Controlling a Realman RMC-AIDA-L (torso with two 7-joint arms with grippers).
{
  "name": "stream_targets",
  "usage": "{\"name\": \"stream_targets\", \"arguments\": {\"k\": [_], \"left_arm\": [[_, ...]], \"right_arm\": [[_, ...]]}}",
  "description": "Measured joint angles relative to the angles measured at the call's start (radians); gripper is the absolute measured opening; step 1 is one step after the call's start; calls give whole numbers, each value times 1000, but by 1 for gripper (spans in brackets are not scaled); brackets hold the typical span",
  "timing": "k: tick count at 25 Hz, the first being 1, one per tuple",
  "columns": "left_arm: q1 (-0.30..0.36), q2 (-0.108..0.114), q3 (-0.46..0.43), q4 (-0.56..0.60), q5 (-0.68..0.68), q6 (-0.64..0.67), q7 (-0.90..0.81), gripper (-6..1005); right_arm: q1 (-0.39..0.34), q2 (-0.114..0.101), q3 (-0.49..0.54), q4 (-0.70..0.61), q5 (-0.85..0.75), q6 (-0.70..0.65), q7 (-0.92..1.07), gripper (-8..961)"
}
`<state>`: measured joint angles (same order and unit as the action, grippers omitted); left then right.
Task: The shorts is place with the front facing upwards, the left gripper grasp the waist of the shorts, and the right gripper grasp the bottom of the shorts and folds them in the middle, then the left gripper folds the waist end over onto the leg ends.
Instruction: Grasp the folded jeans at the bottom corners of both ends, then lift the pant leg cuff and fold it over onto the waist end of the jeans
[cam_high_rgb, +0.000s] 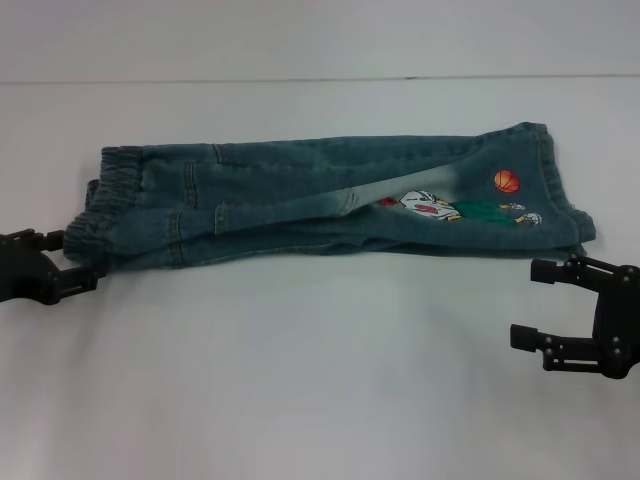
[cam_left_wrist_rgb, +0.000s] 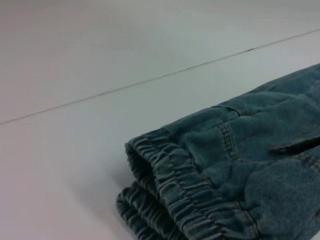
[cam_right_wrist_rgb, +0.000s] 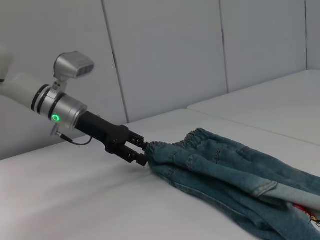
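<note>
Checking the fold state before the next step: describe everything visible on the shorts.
The shorts are blue-green washed denim with a pale faded patch, folded lengthwise in the middle and lying flat on the white table. The ruffled elastic waistband points to the robot's left, the leg ends to its right, beside a cartoon basketball print. The left end effector touches the waistband; the right end effector is open, near the leg ends, apart.
</note>
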<state>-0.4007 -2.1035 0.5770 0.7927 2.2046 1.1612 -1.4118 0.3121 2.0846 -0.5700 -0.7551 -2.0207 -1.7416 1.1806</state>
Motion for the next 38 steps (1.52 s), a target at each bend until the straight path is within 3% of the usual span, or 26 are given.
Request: {"name": "stream_targets", "arguments": {"k": [6,11,17,29,35,38], "left_arm": [[-14,3,2,-8,34,-4,-9,732],[-23,4,4,-11,50,7,-10,666],[-30,4,32,-11,50,9,-20,446],[-39,7,62,50,53,63,-89,173],[-42,9,58,106,53,121,-126,53],[-44,9,61,122,53,138,-146,53]], "right_arm": [[3,0,-1,0,-3,5,3,929],[5,0,-1,0,-3,8,4,928],[5,0,-1,0,-3,15,5,928],[5,-5,43,-4,2,18,30,885],[4,-5,93,-17,4,28,17,766],[5,-3,128,-25,5,29,13,707]]}}
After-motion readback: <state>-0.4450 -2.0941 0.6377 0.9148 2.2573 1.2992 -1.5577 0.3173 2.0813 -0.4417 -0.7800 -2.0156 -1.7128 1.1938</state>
